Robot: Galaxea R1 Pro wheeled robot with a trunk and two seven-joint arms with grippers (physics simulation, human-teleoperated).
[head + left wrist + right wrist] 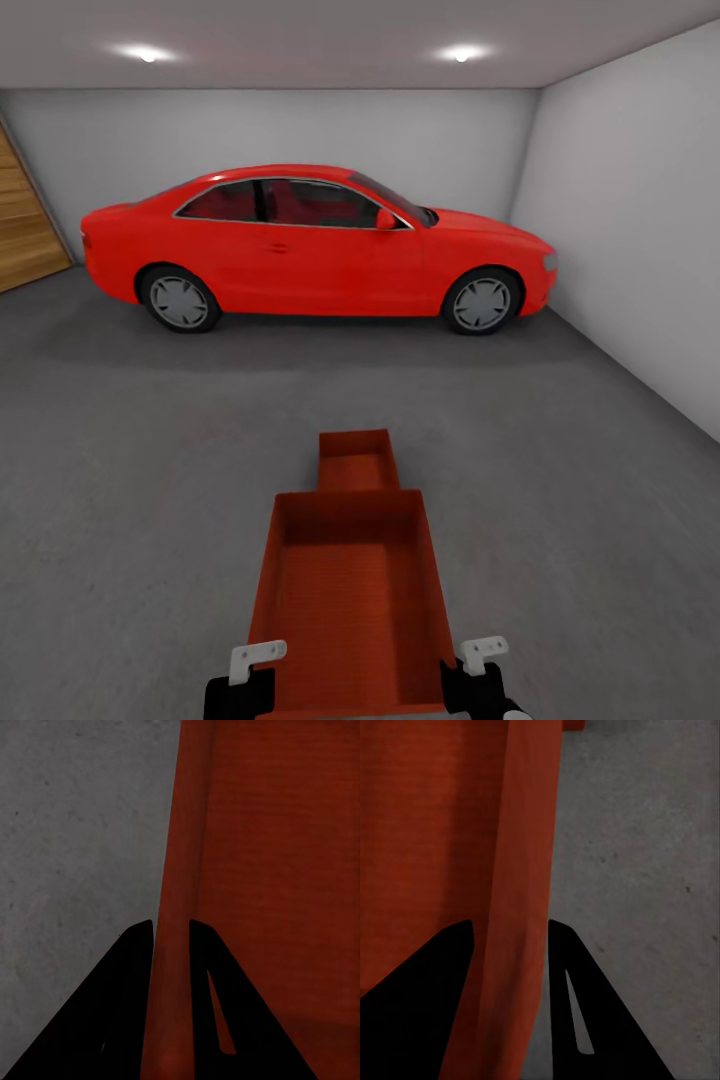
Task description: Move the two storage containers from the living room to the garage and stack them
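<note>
Held container [350, 600]: orange-red open bin, ribbed base showing, being carried low in front of the robot, one side wall in each gripper. Left gripper [171, 934]: fingers straddling the left wall, one inside and one outside; both are lying close against it, so it appears to be pinching the wall. Right gripper [510, 930]: straddling the right wall likewise, though a sliver of gap is showing on each side, so whether it is pressing cannot be told for certain.

Second container [356, 460]: matching bin, sitting on the dark grey concrete floor [120, 480] just beyond the held one, upright and open.

Surroundings: garage, with a white wall [640, 220], a wood-panelled door [25, 225] at the left edge, and a glossy red car [315, 245] parked well beyond both bins.

Progress, as judged: both bins are already standing in the garage and one is already occupying the floor. Remaining: bringing the held bin over the floor one, lowering it on top, releasing both walls.
</note>
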